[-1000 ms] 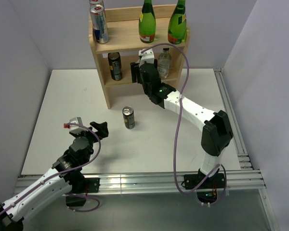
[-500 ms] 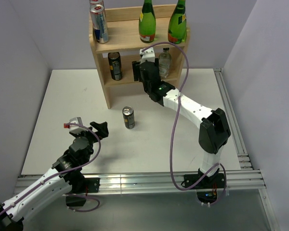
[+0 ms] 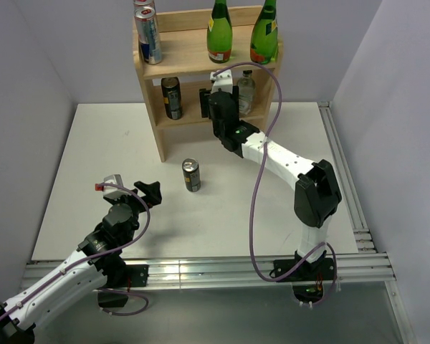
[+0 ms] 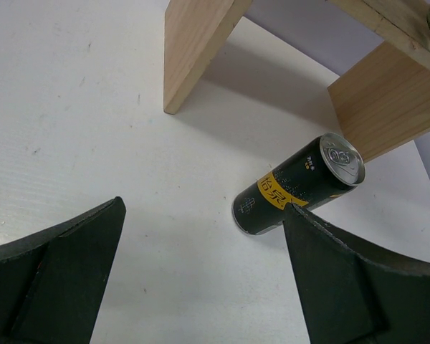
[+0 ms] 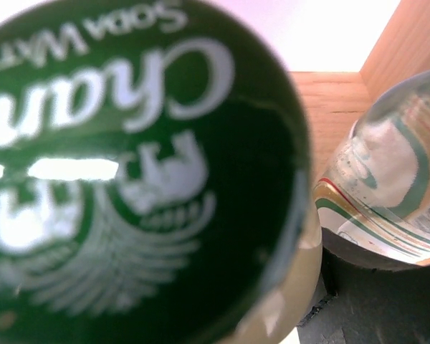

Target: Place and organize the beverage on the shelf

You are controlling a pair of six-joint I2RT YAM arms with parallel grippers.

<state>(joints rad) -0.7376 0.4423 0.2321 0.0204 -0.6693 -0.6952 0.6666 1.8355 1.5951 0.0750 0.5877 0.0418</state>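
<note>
Right hand (image 3: 208, 102) is clamped on a dark green-capped bottle (image 5: 129, 165) and over the last second it's slid further in under the top board of the shelf (image 3: 183, 57). So the bottle now sits inside the lower tier, between a dark can (image 3: 171, 98) and a clear bottle (image 3: 245, 92). Looks close to set-down to me, but I can't tell if it's touching the board yet.

Stuff-wise: the worktop (image 3: 115, 143) is flat matte white and the shelf is pale bare wood, all square boards. Up top are two long-necked green bottles (image 3: 218, 32) and slim silver-blue cans (image 3: 148, 36). The clear bottle is glossy and rounded with a striped label. A smooth black-and-yellow can (image 4: 294, 190) stands on the worktop — left hand (image 4: 204, 215) gapes wide at it, holding nothing.
</note>
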